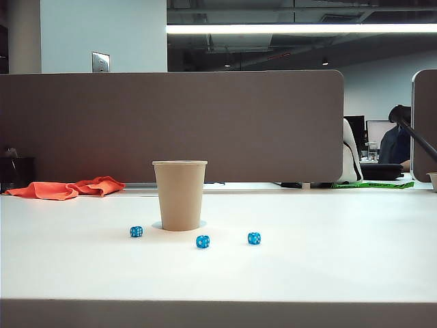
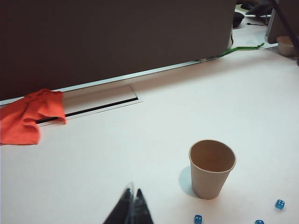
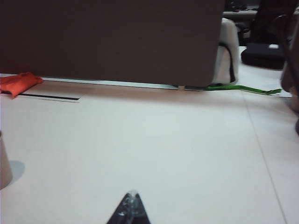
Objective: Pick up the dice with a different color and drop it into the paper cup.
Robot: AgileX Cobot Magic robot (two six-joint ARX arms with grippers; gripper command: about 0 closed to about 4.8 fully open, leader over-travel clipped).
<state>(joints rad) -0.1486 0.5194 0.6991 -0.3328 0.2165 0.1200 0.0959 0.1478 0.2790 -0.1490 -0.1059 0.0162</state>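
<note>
The tan paper cup (image 1: 179,195) stands upright mid-table, also seen in the left wrist view (image 2: 211,175) and cut off at the edge of the right wrist view (image 3: 3,163). Three blue dice (image 1: 136,231) (image 1: 203,241) (image 1: 254,238) lie on the table in front of it. The dice with a different color shows in no view. My left gripper (image 2: 132,192) is shut with nothing in it, high over the table beside the cup. My right gripper (image 3: 132,195) is also shut and empty, above bare table away from the cup. Neither gripper appears in the exterior view.
An orange cloth (image 1: 65,188) lies at the back left by a cable slot (image 2: 98,108). A brown partition (image 1: 171,126) closes off the far edge of the white table (image 1: 328,260). A green strip (image 3: 243,88) lies at the back right.
</note>
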